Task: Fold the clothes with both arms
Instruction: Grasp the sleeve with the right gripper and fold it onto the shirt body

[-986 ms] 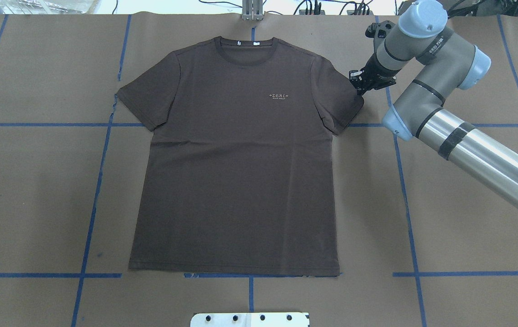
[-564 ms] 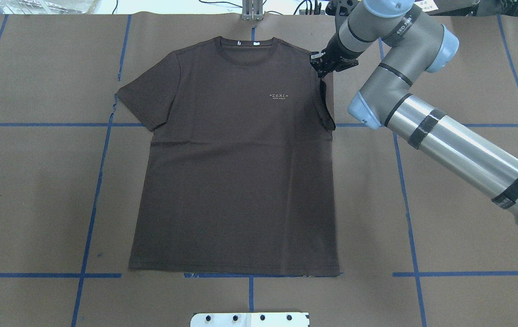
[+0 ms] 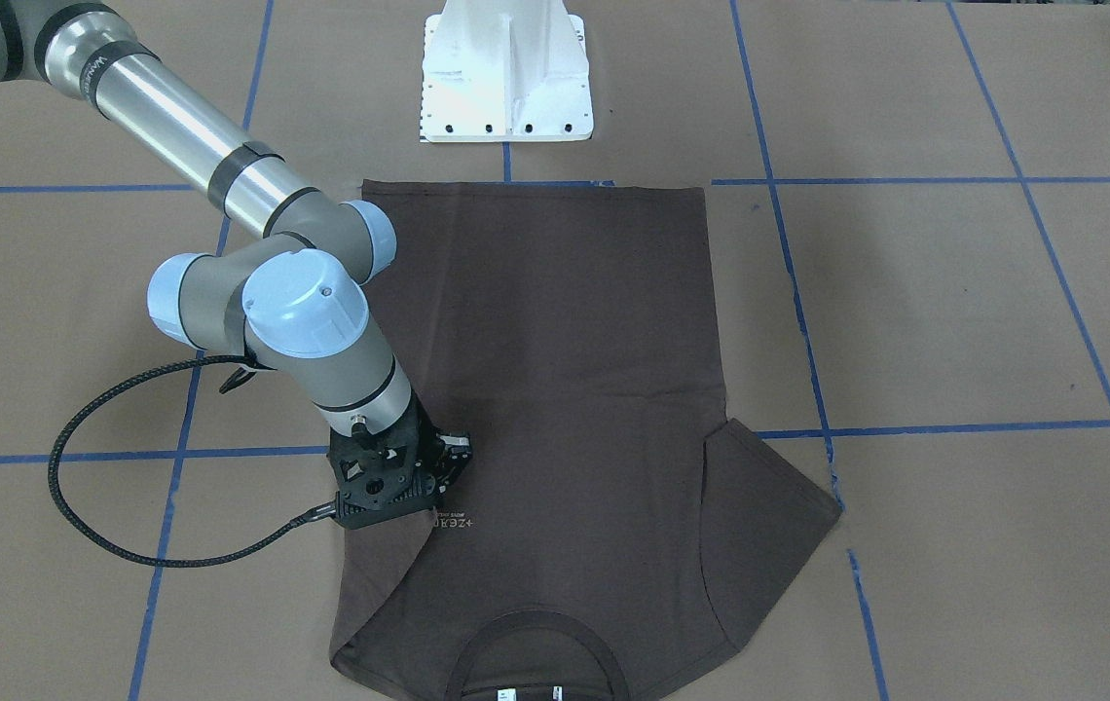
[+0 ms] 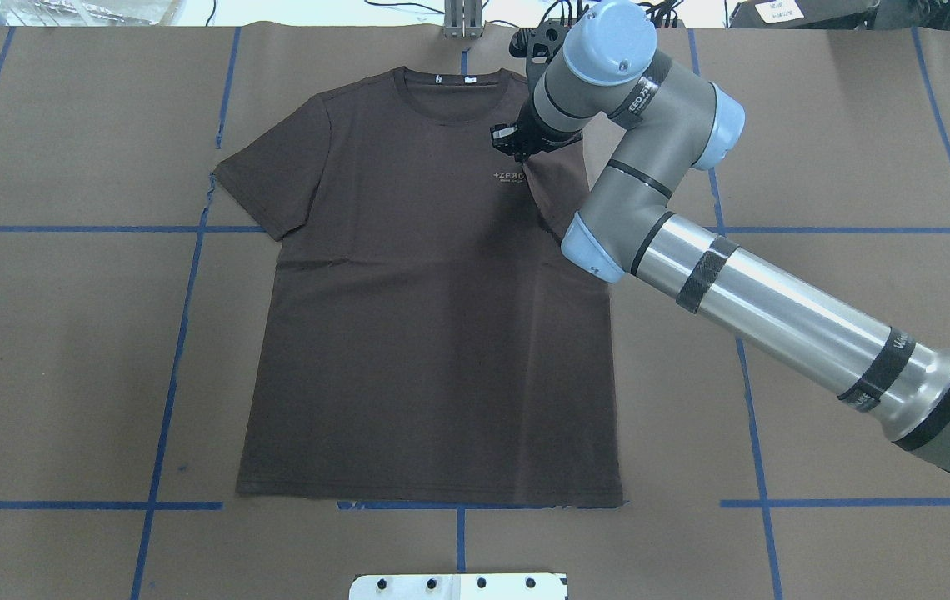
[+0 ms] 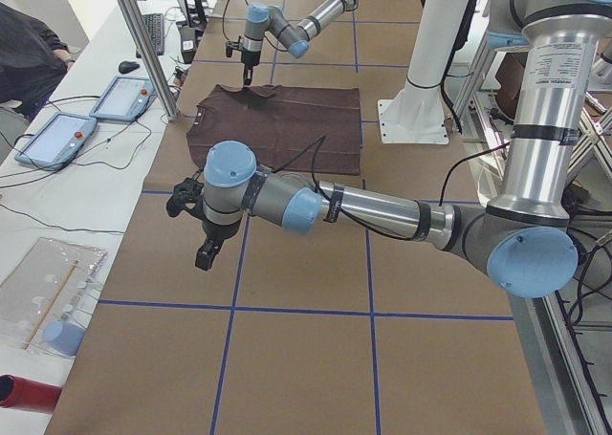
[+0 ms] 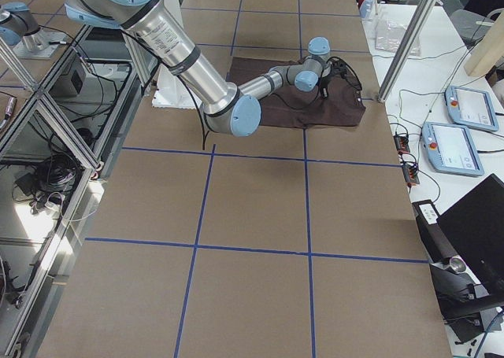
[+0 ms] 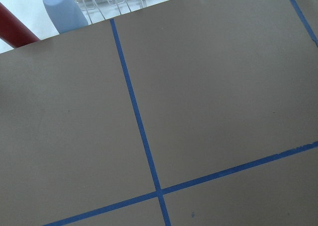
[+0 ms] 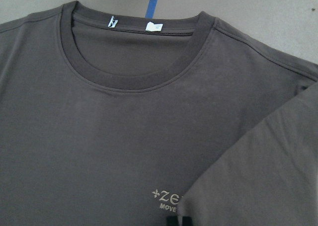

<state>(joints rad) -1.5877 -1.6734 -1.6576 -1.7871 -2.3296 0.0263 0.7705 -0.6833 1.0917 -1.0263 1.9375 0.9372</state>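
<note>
The dark brown T-shirt [image 4: 425, 333] lies flat, collar at the near side in the front-facing view [image 3: 565, 341]. My right gripper [image 4: 517, 150] is shut on the shirt's right sleeve [image 4: 558, 179] and holds it folded inward over the chest, partly covering the pale lettering [image 4: 508, 176]. The right wrist view shows the folded sleeve [image 8: 258, 176] over the lettering and the collar [image 8: 134, 82] with white labels. The other sleeve [image 4: 267, 183] lies spread out. My left gripper [image 5: 206, 256] hovers over bare table far from the shirt; I cannot tell if it is open.
The white pedestal [image 3: 506, 78] stands at the shirt's hem side. Blue tape lines [image 4: 183, 317] cross the brown table cover. Two tablets [image 5: 57, 134] and a metal post [image 5: 143, 43] are beside the table's long side. A blue cup [image 7: 62, 10] sits past that same side.
My right gripper has moved left from beside the spread right sleeve to over the chest, carrying the sleeve's edge with it, so the sleeve now lies folded inward.
</note>
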